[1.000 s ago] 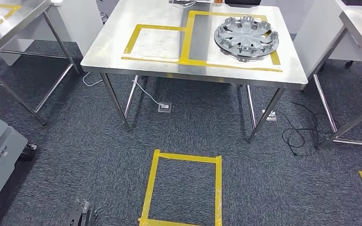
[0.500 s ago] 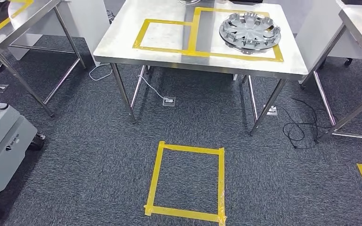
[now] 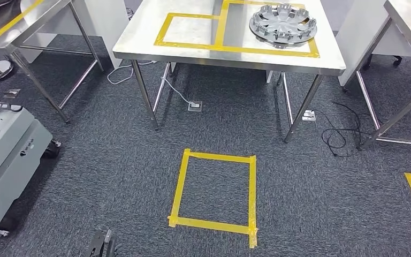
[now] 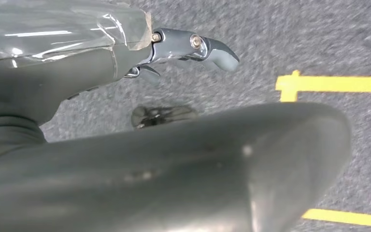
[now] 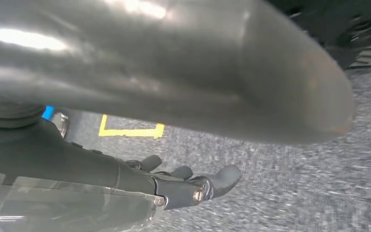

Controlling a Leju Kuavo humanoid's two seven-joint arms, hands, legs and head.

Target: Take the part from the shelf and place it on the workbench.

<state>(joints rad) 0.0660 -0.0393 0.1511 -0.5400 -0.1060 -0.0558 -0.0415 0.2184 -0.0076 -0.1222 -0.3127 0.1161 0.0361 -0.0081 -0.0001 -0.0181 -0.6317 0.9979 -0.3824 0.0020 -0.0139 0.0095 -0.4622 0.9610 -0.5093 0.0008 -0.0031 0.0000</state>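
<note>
Part: the round wheel cover (image 3: 282, 23) is lying flat on the workbench (image 3: 139, 40), well ahead of both hands.
Left hand (image 4: 193, 50): hanging over the carpet (image 3: 112, 171), fingers loosely extended, grasping nothing.
Right hand (image 5: 193, 186): hanging likewise, released, grasping nothing.

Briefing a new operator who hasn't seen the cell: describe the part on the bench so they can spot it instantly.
Find the steel workbench straight ahead, beyond the yellow tape square on the carpet. Its top carries two taped yellow rectangles; the part lies in the larger, right-hand one. It is a round silver wheel cover with spokes and a notched rim, the only object inside the tape.
</note>
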